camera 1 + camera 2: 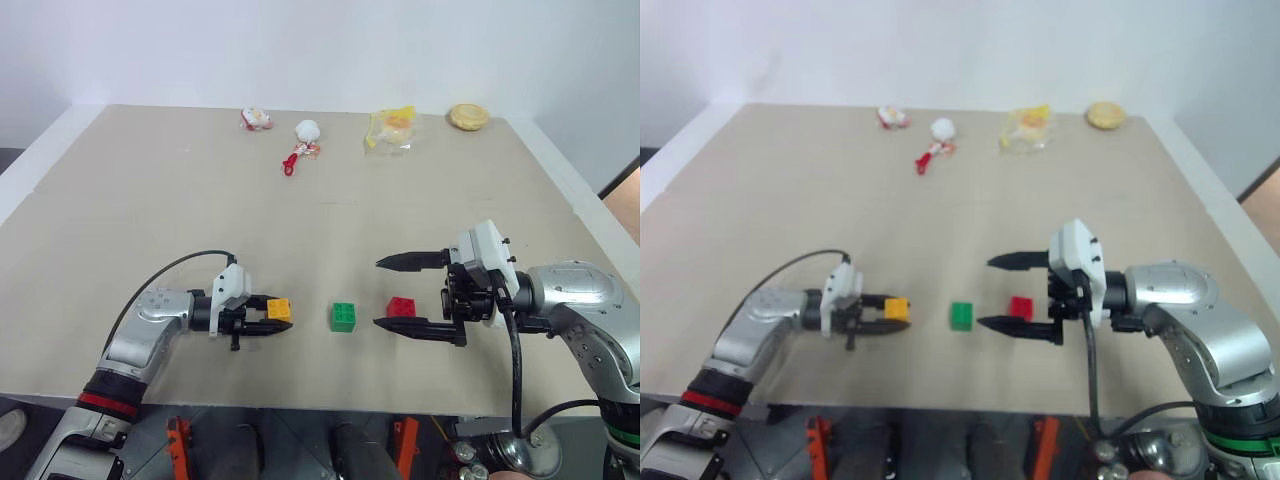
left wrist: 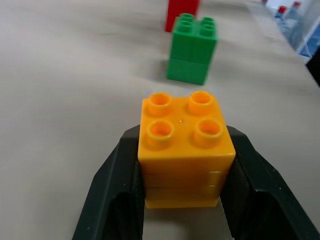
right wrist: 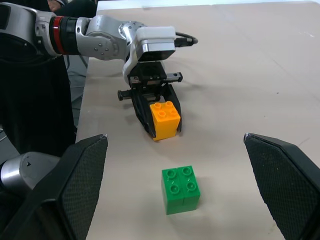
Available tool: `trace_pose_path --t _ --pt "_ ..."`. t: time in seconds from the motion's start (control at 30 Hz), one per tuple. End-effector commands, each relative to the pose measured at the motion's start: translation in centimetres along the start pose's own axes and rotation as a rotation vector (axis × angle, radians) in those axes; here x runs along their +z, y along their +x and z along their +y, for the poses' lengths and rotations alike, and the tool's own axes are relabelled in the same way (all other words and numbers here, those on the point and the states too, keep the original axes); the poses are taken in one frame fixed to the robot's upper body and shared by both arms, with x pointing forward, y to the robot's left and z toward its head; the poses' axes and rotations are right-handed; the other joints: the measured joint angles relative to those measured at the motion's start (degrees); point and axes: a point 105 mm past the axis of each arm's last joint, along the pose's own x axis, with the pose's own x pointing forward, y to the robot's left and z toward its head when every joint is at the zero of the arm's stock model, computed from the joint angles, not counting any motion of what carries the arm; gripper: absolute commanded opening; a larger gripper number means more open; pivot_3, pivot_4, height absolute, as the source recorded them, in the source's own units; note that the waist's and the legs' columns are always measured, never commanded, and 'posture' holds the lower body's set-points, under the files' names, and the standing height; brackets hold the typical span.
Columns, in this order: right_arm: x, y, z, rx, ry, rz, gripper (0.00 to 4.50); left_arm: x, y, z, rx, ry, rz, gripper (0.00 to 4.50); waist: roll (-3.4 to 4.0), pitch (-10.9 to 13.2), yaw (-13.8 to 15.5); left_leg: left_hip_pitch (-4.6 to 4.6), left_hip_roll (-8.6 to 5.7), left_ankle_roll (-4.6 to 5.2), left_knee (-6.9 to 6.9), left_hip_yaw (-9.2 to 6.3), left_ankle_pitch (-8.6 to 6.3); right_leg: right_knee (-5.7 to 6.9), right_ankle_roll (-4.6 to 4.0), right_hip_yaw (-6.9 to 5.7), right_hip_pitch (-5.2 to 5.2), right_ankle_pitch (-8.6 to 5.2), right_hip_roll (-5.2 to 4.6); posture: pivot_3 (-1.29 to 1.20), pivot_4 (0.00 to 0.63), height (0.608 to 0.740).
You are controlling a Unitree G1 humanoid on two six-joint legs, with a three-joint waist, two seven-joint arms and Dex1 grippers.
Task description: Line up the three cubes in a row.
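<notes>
Three studded cubes sit near the table's front edge. My left gripper (image 1: pixel 277 316) is shut on the orange-yellow cube (image 1: pixel 279 309), its black fingers (image 2: pixel 112 190) clamping both sides of that cube (image 2: pixel 182 147), which rests on the table. The green cube (image 1: pixel 343 316) stands just to its right, apart from it, also seen from the wrists (image 2: pixel 192 47) (image 3: pixel 181 189). The red cube (image 1: pixel 402 306) lies right of the green one, between the wide-open fingers of my right gripper (image 1: pixel 385 293), which points left above the table and touches nothing.
Along the table's far edge lie small wrapped snacks and toys: a red-white one (image 1: pixel 256 119), a white one with a red piece (image 1: pixel 303 143), a yellow packet (image 1: pixel 392 129) and a round biscuit-like item (image 1: pixel 468 116). The table (image 1: pixel 150 200) spreads wide between them and the cubes.
</notes>
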Motion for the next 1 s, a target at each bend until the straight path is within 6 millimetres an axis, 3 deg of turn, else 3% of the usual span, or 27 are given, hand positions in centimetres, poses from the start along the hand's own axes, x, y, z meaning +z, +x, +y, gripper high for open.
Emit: trace_pose_path --t 0.03,1.0 --pt "0.9 -0.3 0.1 -0.005 -0.048 -0.005 4.5 -0.8 -0.2 -0.8 -0.055 0.019 0.025 1.37 0.0 0.0 0.01 0.0 0.0 0.0 0.01 0.0 0.0 0.0 0.0 0.0 0.01 0.0 -0.01 0.0 0.15 0.74" --pt "0.8 -0.4 0.0 -0.009 -0.041 0.009 4.5 0.2 1.8 0.9 -0.099 0.062 -0.002 1.37 0.0 -0.01 0.13 0.01 -0.05 0.02 0.29 -0.03 0.01 0.01 0.14 0.01 0.18 0.11 -0.04 0.0 0.15 0.74"
